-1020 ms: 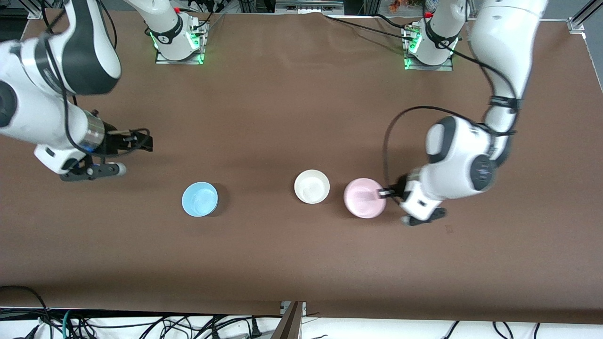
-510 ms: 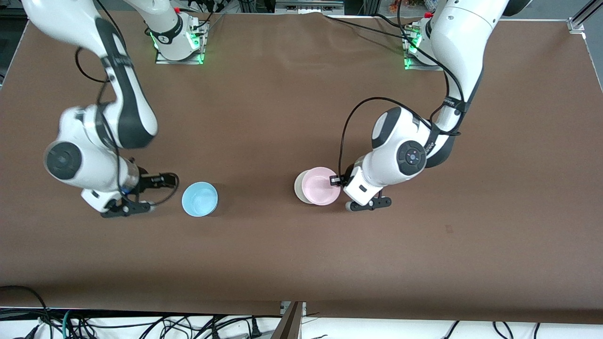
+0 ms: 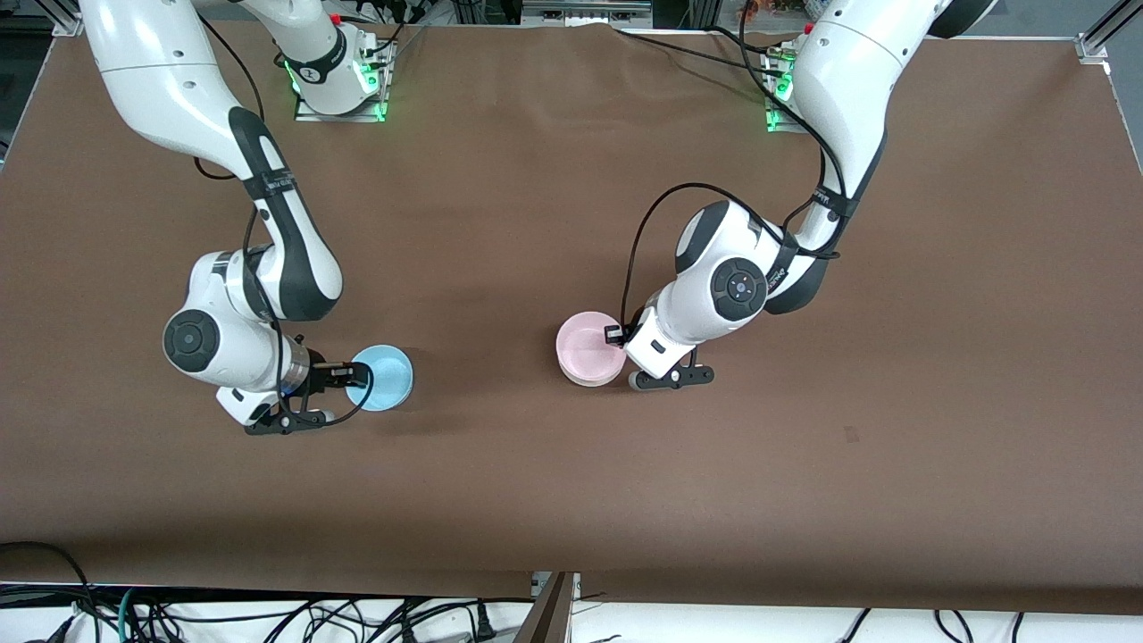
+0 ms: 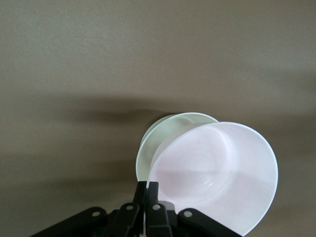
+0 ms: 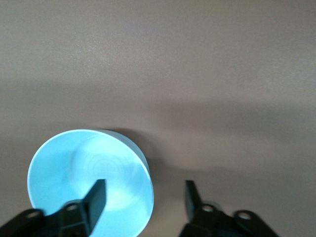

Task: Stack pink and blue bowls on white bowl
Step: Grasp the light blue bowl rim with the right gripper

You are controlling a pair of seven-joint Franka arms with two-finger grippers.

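The left arm reaches down from its base and bends at the elbow, its wrist low; the left gripper [image 3: 614, 336] has its jaws closed on the pink bowl's [image 3: 588, 344] rim. The right arm folds likewise, and the right gripper [image 3: 355, 375] is low, jaws spread, apparently straddling the blue bowl's [image 3: 384, 377] rim.

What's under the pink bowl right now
The white bowl sits under the pink bowl, which the left tool grips by its rim. Only the white bowl's edge shows; the rest is covered.
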